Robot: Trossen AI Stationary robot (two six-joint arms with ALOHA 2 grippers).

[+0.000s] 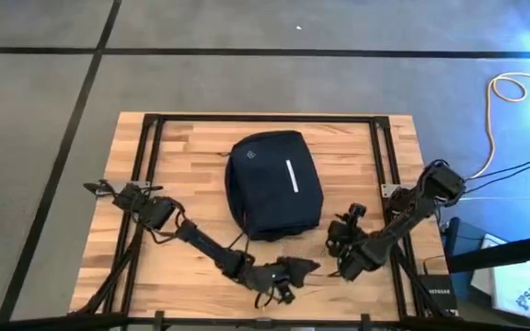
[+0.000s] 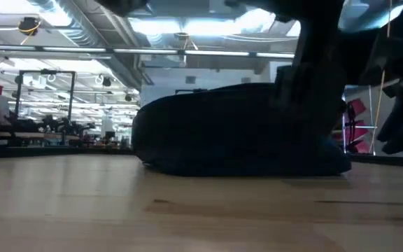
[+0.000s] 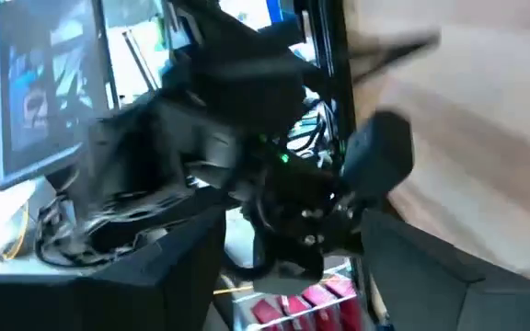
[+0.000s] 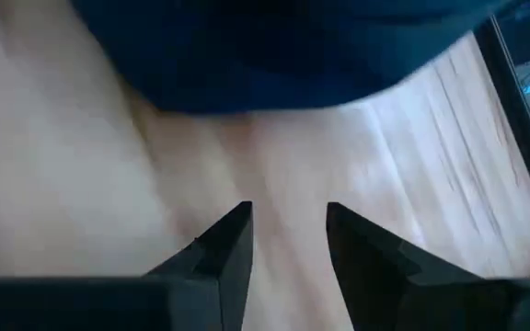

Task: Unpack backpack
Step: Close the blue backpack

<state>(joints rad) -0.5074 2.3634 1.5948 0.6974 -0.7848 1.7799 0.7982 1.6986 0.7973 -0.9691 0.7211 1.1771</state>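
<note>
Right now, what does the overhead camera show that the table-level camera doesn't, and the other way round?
Only the high view shows the large dark navy fabric backpack's white stripe and logo, and both arms, with the left gripper and right gripper on the wooden table near it. Only the low view shows the bright room behind. Both show the backpack lying flat on the table.

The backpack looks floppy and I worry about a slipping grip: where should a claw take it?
Probably at the near bottom edge of the backpack, coming from the table's front, where the right claw is open and facing it. It lies flat, front panel up, so only edges give fabric to pinch.
</note>
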